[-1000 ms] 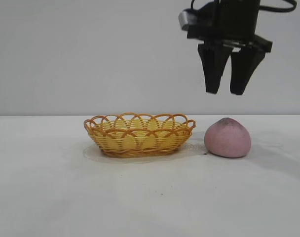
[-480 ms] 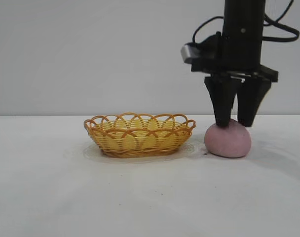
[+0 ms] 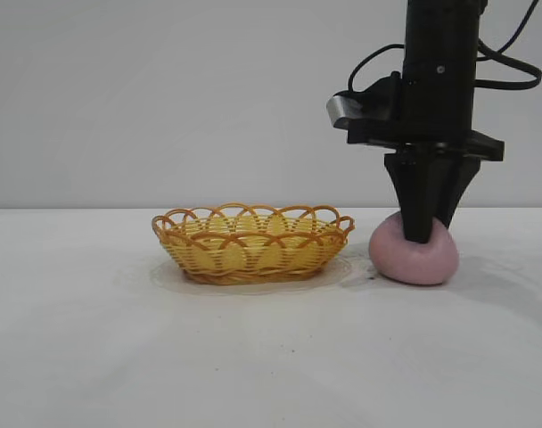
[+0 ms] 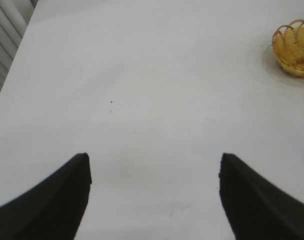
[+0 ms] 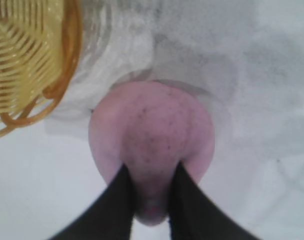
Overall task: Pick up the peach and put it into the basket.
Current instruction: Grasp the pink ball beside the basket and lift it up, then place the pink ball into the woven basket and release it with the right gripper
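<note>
**Peach pinched on the worktop, right of the basket**

You are looking at a white worktop (image 3: pixel 253 357) that fills the lower half of the exterior view. Lower centre of that frame sits the basket (image 3: pixel 252 242), a shallow oval of yellow-orange wicker with a looped scalloped rim, upright and with nothing showing above its rim. It also shows at the upper right edge of the left wrist view (image 4: pixel 295 47) and at the upper left of the right wrist view (image 5: pixel 27 65).

Your right arm drops in from the top right of the exterior view, black, pointing straight down. Its right gripper (image 3: pixel 420 234) is pressed onto the top of the peach (image 3: pixel 414 254), with the jaws clenched narrowly on it; in the right wrist view the two dark fingers (image 5: pixel 109 210) squeeze the fruit's pointed top between them, and the pink skin bulges out on both sides. The peach rests on the worktop at the centre right of the exterior view, just beside the basket's right end but apart from it. It is dusty pink with fine dark specks.

Your left gripper (image 4: pixel 152 200) shows only in its own wrist view, at the bottom of the frame: jaws released, spread wide over bare worktop, well apart from the basket.
</note>
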`<state>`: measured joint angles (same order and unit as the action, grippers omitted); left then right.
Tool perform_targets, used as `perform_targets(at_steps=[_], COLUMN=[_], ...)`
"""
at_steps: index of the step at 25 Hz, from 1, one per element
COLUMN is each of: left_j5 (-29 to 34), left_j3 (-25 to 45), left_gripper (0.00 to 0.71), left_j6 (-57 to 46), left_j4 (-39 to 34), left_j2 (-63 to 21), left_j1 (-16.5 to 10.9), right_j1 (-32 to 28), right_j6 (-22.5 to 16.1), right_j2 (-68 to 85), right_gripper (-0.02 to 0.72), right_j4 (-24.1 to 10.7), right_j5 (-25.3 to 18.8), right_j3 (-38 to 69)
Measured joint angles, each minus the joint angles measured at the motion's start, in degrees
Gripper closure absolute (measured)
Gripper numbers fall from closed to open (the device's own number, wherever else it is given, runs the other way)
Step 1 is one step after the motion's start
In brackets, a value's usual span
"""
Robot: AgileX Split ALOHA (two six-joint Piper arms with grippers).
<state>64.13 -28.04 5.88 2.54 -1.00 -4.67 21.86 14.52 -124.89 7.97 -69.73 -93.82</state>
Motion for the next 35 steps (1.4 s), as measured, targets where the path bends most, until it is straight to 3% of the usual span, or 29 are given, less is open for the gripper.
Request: perform_targets(at_steps=[1, 10, 16, 27, 35], left_j5=[0.0, 0.0, 0.0, 0.0, 0.0], left_j3=[0.0, 0.0, 0.0, 0.0, 0.0], left_gripper=[0.191, 0.191, 0.191, 0.191, 0.191], left_j6=[0.0, 0.0, 0.0, 0.0, 0.0], left_j4=[0.0, 0.0, 0.0, 0.1, 0.4], left_j2=[0.0, 0.0, 0.0, 0.0, 0.0], left_j1=[0.0, 0.0, 0.0, 0.0, 0.0], right_j1=[0.0, 0.0, 1.2, 13.2, 14.3], right_j6=[0.0, 0.0, 0.1, 0.1, 0.2], right_j2=[0.0, 5.0, 7.7, -0.1, -5.2], right_gripper=[0.703, 0.703, 0.703, 0.703, 0.703], right_j4=[-0.7, -4.2, 0.6, 0.6, -0.2], right_j5=[0.0, -0.3, -0.7, -1.1, -1.0], right_j3=[0.0, -7.4, -12.0, -16.2, -20.4])
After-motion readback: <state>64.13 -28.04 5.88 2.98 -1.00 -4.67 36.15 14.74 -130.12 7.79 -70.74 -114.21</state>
